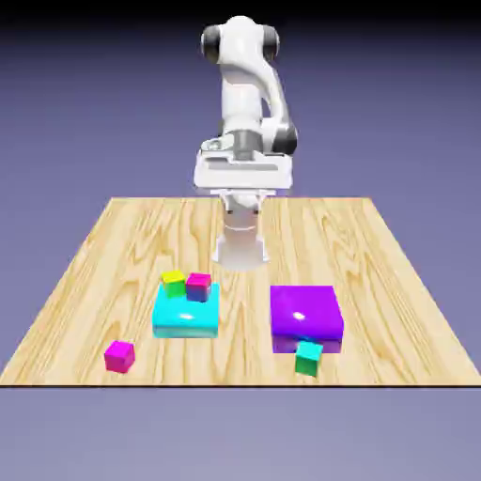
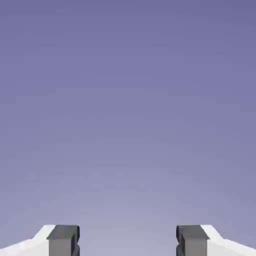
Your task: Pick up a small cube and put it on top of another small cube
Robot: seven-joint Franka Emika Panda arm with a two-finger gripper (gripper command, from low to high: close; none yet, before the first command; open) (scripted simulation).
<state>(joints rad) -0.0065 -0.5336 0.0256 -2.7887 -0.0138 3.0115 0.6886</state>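
The small cube (image 1: 308,358), teal-green, rests on the table just in front of the purple block (image 1: 305,316), touching or nearly touching its front face. My gripper (image 1: 244,175) hangs high above the table's far side, well away from every cube. In the hand view my gripper (image 2: 127,243) is open. Its two grey fingertips (image 2: 63,241) stand wide apart with nothing between them, and only the blue-violet backdrop shows beyond them.
A cyan block (image 1: 186,315) left of centre carries a yellow-green cube (image 1: 173,280) and a magenta cube (image 1: 198,286) side by side. Another magenta cube (image 1: 119,356) lies near the wooden table's (image 1: 376,244) front left edge.
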